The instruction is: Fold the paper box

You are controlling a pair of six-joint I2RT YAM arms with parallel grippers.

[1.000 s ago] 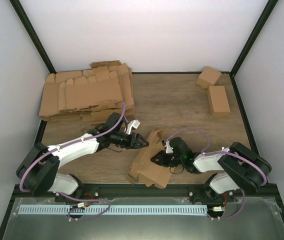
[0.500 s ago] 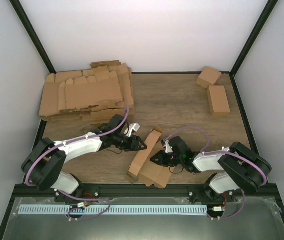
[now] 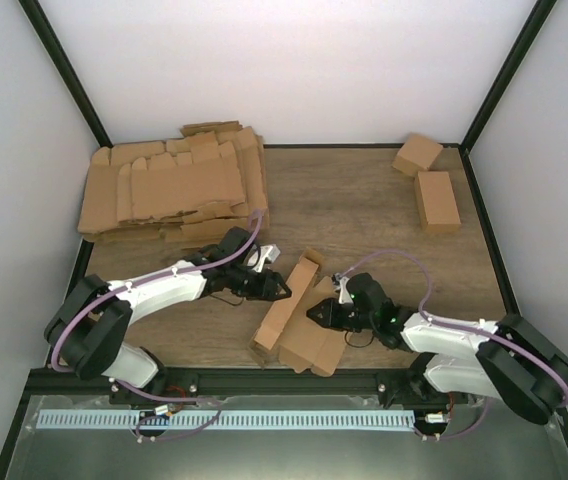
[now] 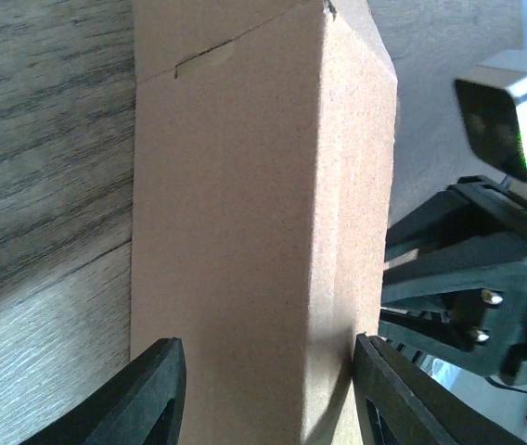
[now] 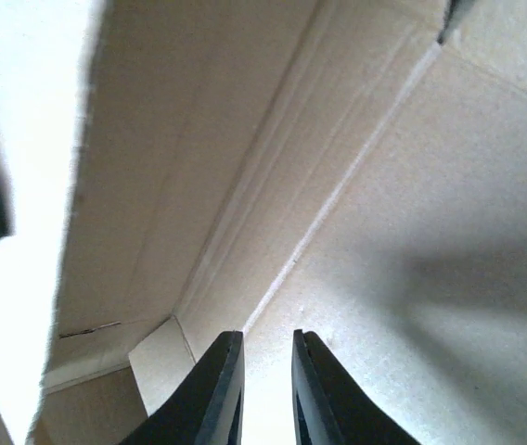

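Observation:
The paper box (image 3: 286, 312) is a half-folded brown blank near the front middle, with one long wall raised. My left gripper (image 3: 282, 292) is open at that wall's left side. In the left wrist view its fingers (image 4: 157, 394) stand wide apart on either side of the folded wall (image 4: 245, 232). My right gripper (image 3: 314, 313) reaches into the box from the right. In the right wrist view its fingers (image 5: 222, 389) are a narrow gap apart with nothing between them. They point at the inner panel (image 5: 412, 241) beside a crease.
A big pile of flat cardboard blanks (image 3: 174, 190) lies at the back left. Two small folded boxes (image 3: 436, 200) sit at the back right, near the frame post. Black frame rails edge the table.
The box's long wall has straightened and stands up more. My left gripper has moved slightly lower. My right arm has stretched out lower and to the right, its gripper still at the box.

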